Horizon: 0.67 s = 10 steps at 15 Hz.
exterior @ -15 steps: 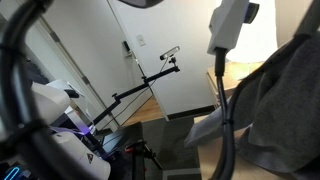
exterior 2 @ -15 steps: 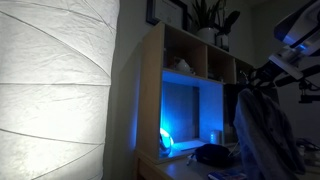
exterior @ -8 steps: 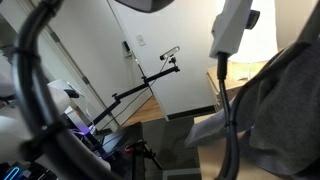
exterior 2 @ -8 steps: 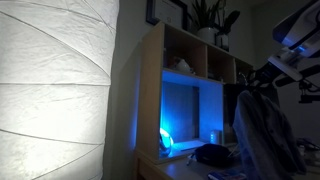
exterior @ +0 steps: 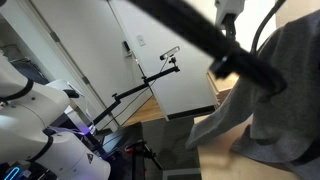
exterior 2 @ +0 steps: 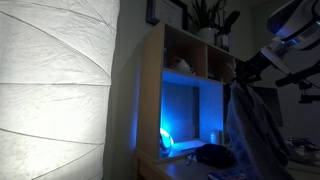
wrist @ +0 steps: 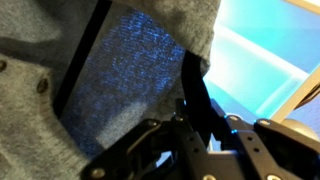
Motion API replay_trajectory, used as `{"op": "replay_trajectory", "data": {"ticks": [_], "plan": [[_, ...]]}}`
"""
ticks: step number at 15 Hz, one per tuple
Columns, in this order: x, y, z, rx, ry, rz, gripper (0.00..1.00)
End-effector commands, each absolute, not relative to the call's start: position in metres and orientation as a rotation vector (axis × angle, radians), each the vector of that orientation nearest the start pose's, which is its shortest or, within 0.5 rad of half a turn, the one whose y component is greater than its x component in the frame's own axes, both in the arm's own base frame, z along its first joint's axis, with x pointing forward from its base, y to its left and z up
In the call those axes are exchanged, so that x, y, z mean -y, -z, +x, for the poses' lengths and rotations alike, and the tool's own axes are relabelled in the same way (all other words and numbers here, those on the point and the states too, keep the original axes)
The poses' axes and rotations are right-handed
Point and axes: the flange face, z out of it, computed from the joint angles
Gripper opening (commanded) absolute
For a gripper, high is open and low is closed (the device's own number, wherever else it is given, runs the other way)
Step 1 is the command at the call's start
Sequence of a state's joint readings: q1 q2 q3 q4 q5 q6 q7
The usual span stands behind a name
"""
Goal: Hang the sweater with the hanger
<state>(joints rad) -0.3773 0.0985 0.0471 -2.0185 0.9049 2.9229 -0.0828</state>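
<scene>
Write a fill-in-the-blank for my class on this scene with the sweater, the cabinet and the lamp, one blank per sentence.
1. The inside of the wooden cabinet glows ____.
2. On top of the cabinet stands a leafy ____.
3. The gripper is closed on the dark hanger, and the grey ____ hangs from it.
4. The big paper lamp is switched ____.

Missing words: blue; plant; sweater; on.

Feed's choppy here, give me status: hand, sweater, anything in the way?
Copy: hand shut on hanger. Grey sweater hanging down from it. Nearest obstacle: wooden cabinet beside sweater, contact unclear.
</scene>
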Motion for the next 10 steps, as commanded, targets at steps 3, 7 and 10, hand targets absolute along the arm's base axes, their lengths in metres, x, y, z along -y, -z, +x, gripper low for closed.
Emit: {"op": "replay_trajectory", "data": {"ticks": [3,7,10], "plan": [[0.21,-0.505,0.585,-1.091,1.157,-2.28,0.06],[0.191,-0.519,0.595,-0.96,1.165,-2.311,0.06],[0.178,-0.534,0.601,-0.857,1.175,-2.316,0.06]]}}
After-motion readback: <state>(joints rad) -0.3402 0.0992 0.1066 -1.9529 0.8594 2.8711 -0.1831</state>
